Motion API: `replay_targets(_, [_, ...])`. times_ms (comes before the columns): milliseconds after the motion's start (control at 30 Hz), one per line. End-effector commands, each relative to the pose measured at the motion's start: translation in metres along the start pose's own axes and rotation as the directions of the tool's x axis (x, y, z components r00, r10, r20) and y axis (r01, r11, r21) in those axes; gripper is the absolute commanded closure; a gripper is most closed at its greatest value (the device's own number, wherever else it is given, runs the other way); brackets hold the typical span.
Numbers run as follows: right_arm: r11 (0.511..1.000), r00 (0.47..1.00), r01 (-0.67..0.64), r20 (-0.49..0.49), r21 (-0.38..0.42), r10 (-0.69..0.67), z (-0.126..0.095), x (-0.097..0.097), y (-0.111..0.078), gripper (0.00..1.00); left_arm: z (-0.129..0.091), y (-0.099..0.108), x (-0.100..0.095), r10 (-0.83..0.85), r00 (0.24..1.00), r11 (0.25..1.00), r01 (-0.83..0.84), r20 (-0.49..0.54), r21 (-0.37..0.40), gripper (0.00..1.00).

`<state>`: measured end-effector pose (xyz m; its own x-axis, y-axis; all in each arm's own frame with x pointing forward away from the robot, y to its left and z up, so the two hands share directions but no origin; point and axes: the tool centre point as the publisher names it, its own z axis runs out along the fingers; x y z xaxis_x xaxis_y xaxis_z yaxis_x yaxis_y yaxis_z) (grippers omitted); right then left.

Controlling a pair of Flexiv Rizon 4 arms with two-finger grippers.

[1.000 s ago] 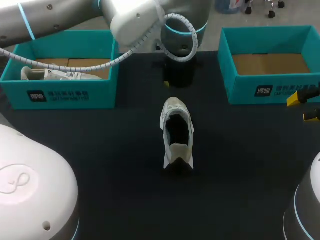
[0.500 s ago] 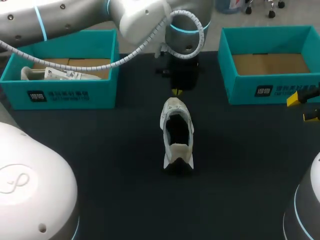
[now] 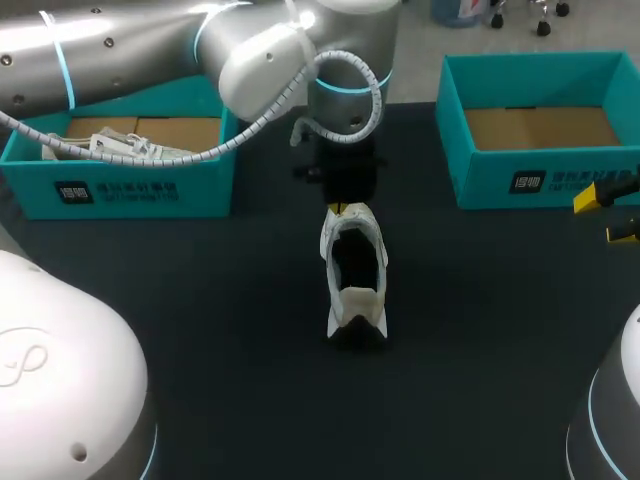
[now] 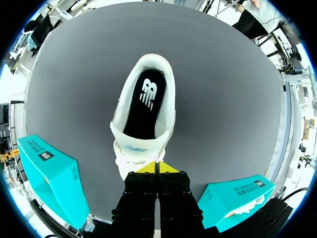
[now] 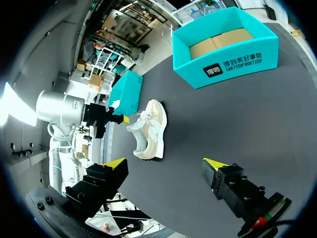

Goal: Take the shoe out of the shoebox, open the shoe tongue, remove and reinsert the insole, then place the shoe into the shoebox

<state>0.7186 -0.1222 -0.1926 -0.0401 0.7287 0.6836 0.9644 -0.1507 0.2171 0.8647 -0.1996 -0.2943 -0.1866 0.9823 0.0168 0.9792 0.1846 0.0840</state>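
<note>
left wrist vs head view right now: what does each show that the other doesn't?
Left wrist only: the face of the dark insole with its white mark. Head only: the right gripper, open beside the right shoebox, and that box's bare cardboard floor. Both: the shoe on the table, the left gripper at its lace end, plus the left shoebox.

Work surface: one dark table (image 3: 180,320).
Matte black top, plain and uniform from the near side to the straight far edge. Light on it is soft and even. The same top (image 4: 223,99) fills both wrist views (image 5: 257,114).
</note>
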Motion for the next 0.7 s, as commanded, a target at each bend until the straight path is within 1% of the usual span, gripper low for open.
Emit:
replay_targets(33, [1.000, 1.000, -0.001, 0.003, 0.000, 0.001, 0.001, 0.000, 0.000, 0.00, 0.009, -0.003, -0.004, 0.007, 1.000, 1.000, -0.007, -0.003, 0.012, 1.00])
replay_targets(300, [1.000, 1.000, -0.001, 0.003, 0.000, 0.001, 0.001, 0.000, 0.000, 0.00, 0.024, -0.018, -0.010, 0.021, 1.000, 0.998, -0.020, -0.014, 0.054, 1.00])
replay_targets(367, [1.000, 1.000, -0.001, 0.003, 0.000, 0.001, 0.001, 0.000, 0.000, 0.00, 0.024, -0.021, -0.010, 0.024, 1.000, 0.998, -0.023, -0.013, 0.060, 1.00])
replay_targets(467, [1.000, 1.000, -0.001, 0.003, 0.000, 0.001, 0.001, 0.000, 0.000, 0.00, 0.019, -0.022, -0.006, 0.021, 1.000, 0.998, -0.020, -0.018, 0.051, 1.00])
replay_targets(600, [1.000, 1.000, -0.001, 0.003, 0.000, 0.001, 0.001, 0.000, 0.000, 0.00, 0.004, -0.014, -0.001, 0.008, 1.000, 1.000, -0.008, -0.009, 0.017, 1.00])
replay_targets(700, [1.000, 1.000, -0.001, 0.003, 0.000, 0.001, 0.001, 0.000, 0.000, 0.00, -0.001, -0.001, -0.006, 0.018, 1.000, 1.000, -0.018, 0.007, 0.000, 1.00])
